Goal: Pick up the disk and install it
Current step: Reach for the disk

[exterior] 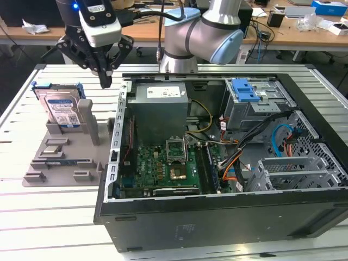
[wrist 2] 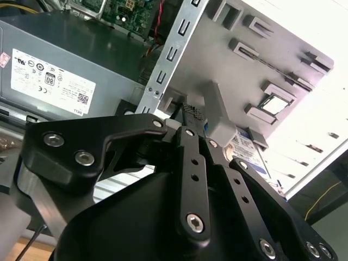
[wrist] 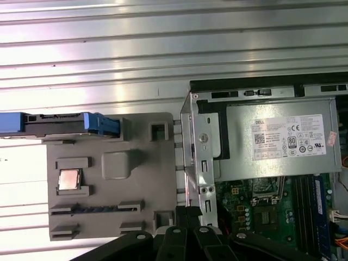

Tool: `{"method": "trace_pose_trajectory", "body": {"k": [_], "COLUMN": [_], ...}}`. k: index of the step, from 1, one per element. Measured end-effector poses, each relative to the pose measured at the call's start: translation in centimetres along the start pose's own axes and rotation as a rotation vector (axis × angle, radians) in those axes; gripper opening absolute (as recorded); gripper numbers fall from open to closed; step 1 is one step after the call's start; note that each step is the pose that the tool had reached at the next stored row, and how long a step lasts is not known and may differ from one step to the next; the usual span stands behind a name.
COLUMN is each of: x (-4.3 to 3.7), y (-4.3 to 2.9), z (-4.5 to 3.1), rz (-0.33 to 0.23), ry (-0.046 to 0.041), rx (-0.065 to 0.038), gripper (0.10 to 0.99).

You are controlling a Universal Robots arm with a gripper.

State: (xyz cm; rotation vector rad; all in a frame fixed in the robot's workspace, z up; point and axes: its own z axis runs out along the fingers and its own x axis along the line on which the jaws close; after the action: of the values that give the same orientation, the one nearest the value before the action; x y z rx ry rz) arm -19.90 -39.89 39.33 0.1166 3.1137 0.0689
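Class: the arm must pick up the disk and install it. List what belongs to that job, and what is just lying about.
Job: disk; hand; open computer case; blue-latched drive cage.

Lying about: processor chip on the grey holder; blue box on the back desk.

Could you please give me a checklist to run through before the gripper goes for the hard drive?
1. Silver-grey metal hard drive with blue side rails stands upright in the grey plastic fixture: ok.
2. Black gripper carries nothing: ok.
3. Gripper lined up over the hard drive: not ok; it hangs beside it, toward the black computer case.
4. Jaws open for a grasp: not ok; shut.
5. Grey metal drive cage with blue latch free to receive it: cannot tell.
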Motion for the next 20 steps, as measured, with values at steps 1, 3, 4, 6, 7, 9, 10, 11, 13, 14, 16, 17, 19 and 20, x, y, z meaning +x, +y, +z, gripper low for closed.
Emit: {"method": "trace_pose_trajectory", "body": {"k": [1,3,4,6,7,9,10,11,13,14,16,17,19,20], "x": [0.2,0.5,0.68,1.15,1.36,1.66,1.87,2.04,2.38,2.5,2.82,2.98,3.25,3.36], "y": [-0.01,-0.04,-0.05,-0.09,-0.1,-0.12,-0.14,-0.15,-0.18,-0.19,-0.21,-0.22,-0.24,-0.25], "z": [-0.01,-0.02,-0.02,-0.03,-0.04,-0.05,-0.05,-0.06,-0.07,-0.07,-0.08,-0.08,-0.09,-0.09], "rz": [0.0,0.0,0.0,0.0,0.0,0.0,0.0,0.0,0.0,0.0,0.0,0.0,0.0,0.0], "ry": [0.0,0.0,0.0,0.0,0.0,0.0,0.0,0.0,0.0001,0.0,0.0,0.0,0.0,0.0], "rx": [0.0,0.0,0.0,0.0,0.0,0.0,0.0,0.0,0.0,0.0,0.0,0.0,0.0,0.0], "gripper": [0.106,0.106,0.106,0.106,0.106,0.106,0.106,0.106,0.106,0.106,0.106,0.106,0.106,0.106]}}
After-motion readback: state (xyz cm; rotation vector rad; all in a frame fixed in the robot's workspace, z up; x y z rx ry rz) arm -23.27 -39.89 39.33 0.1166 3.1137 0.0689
